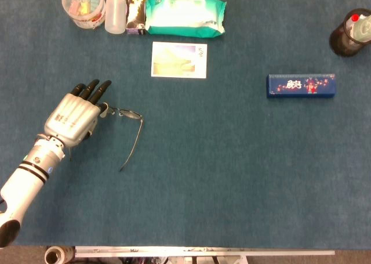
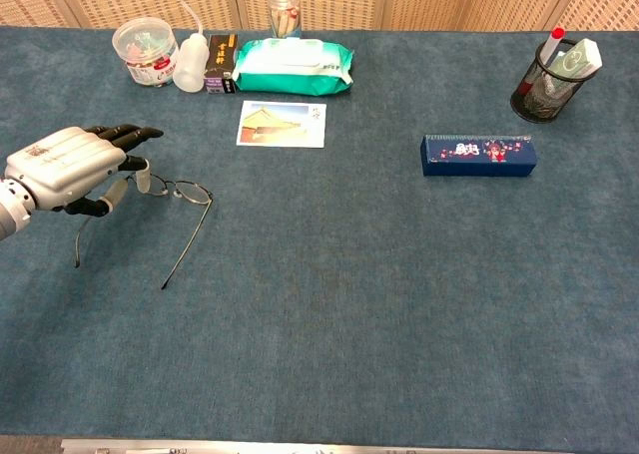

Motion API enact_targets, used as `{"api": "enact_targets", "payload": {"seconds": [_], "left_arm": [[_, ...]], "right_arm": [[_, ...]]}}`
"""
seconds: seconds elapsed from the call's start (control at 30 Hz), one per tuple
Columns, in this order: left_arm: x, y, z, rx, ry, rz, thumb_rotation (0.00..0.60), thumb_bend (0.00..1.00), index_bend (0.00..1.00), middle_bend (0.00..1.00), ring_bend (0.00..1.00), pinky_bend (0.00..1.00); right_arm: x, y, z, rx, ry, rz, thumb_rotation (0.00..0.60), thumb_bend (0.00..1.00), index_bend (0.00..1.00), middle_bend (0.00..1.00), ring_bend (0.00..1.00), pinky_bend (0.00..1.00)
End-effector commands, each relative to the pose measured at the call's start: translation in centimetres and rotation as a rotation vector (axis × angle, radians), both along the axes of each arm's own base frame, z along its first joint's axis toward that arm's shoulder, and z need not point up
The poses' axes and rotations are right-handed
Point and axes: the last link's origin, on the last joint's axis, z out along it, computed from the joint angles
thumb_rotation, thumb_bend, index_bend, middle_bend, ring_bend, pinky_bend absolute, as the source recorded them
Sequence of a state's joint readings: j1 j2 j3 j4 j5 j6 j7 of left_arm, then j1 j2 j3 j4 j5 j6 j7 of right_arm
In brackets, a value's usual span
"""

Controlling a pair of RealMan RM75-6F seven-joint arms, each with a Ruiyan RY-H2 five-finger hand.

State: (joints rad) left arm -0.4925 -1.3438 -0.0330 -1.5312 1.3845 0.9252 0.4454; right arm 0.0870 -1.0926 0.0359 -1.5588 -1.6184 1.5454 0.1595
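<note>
At the left of the frame the left hand lies palm-down over one lens of the open glasses on the blue table, though whether it pinches them I cannot tell.

Blue-carpeted desk. On it: glasses at left, w/ arms unfolded; postcard; blue box; back row w/ tub, squeeze bottle, small box, wipes pack; pen cup far right.
</note>
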Motion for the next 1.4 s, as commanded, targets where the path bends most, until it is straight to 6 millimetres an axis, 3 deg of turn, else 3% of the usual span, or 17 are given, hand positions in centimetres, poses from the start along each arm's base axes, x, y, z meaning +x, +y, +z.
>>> {"api": "enact_targets", "payload": {"seconds": [0.03, 0.57, 0.8, 1.4], "left_arm": [[-0.1, 0.3, -0.2, -0.006, 0.018, 0.001, 0.6, 0.69, 0.39, 0.0, 0.0, 0.14], [-0.2, 1.4, -0.7, -0.019, 0.064, 0.007, 0.6, 0.69, 0.4, 0.0, 0.0, 0.14], [0.8, 2.0, -1.1, -0.029, 0.076, -0.017, 0.6, 0.69, 0.4, 0.0, 0.0, 0.14], [4.3, 2.8, -5.5, -0.084, 0.151, -0.094, 0.6, 0.69, 0.4, 0.0, 0.0, 0.14]], "right_arm": [[0.0, 0.0, 0.0, 0.002, 0.001, 0.002, 0.6, 0.24, 0.28, 0.34, 0.23, 0.22], [-0.1, 0.0, 0.1, 0.004, -0.001, -0.003, 0.6, 0.24, 0.27, 0.34, 0.23, 0.22], [-0.1, 0.0, 0.1, 0.005, 0.0, -0.006, 0.6, 0.24, 0.27, 0.34, 0.23, 0.22], [-0.1, 0.2, 0.4, 0.001, -0.009, 0.002, 0.6, 0.24, 0.27, 0.34, 0.23, 0.22]]}}
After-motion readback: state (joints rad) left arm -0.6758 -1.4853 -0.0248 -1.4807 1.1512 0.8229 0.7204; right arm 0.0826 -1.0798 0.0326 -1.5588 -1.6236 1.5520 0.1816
